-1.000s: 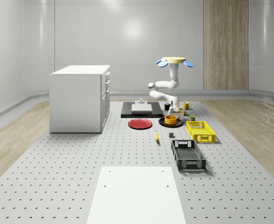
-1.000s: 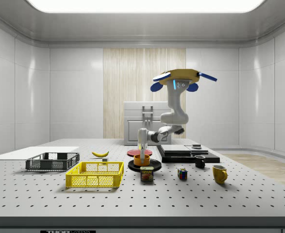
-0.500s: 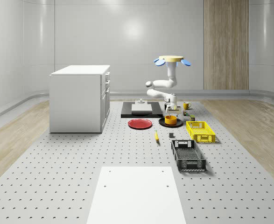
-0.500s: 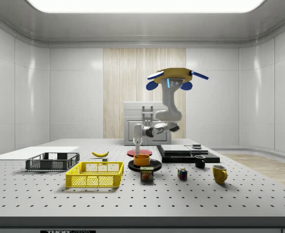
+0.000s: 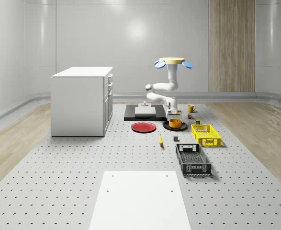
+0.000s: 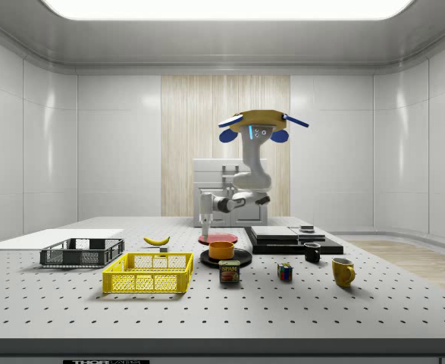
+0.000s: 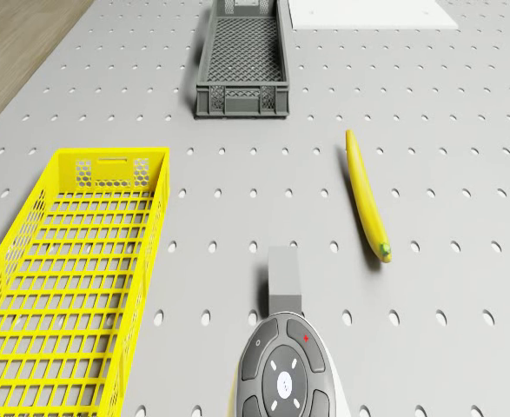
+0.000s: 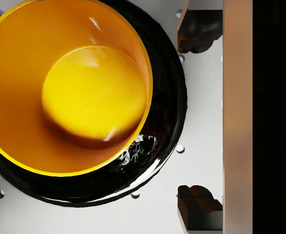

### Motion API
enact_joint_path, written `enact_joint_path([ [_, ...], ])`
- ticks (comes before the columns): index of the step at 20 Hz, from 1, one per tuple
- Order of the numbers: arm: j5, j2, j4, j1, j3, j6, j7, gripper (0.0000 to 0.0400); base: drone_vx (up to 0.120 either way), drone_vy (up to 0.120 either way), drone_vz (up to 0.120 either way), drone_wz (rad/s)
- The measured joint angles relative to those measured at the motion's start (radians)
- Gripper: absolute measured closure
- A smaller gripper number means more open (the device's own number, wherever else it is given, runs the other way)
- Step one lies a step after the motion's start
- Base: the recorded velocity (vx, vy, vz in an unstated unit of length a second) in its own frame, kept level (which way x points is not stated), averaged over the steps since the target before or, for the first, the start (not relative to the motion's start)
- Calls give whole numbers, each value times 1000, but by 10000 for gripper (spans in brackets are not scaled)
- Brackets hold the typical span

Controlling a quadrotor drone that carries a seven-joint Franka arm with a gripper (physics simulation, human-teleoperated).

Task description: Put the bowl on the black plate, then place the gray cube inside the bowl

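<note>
Calling step one done, with the bowl (image 8: 69, 87) parked on the black plate (image 8: 167, 117), just below and off to one side of the gripper (image 6: 205, 222). Hanging there with fingers (image 8: 196, 29) spread wide, gripping nothing, under the drone (image 6: 256, 121) hovering above the table. Next up, probably: swing over to the gray cube (image 7: 282, 271), well off from the gripper, drop straight down, pinch it square, carry it back above the bowl.
</note>
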Motion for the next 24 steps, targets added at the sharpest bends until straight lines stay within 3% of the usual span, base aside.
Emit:
enact_joint_path([
  [3, -1, 1, 0, 1, 0, -1, -1, 0, 120, -27, 0, 0],
  [7, -1, 3, -1, 2, -1, -3, -2, 0, 120, 80, 0, 0],
  [18, -4, 7, -1, 5, -2, -7, -4, 0, 120, 0, -120, 0],
  [24, -5, 9, -1, 7, -2, -9, -5, 0, 120, -27, 0, 0],
])
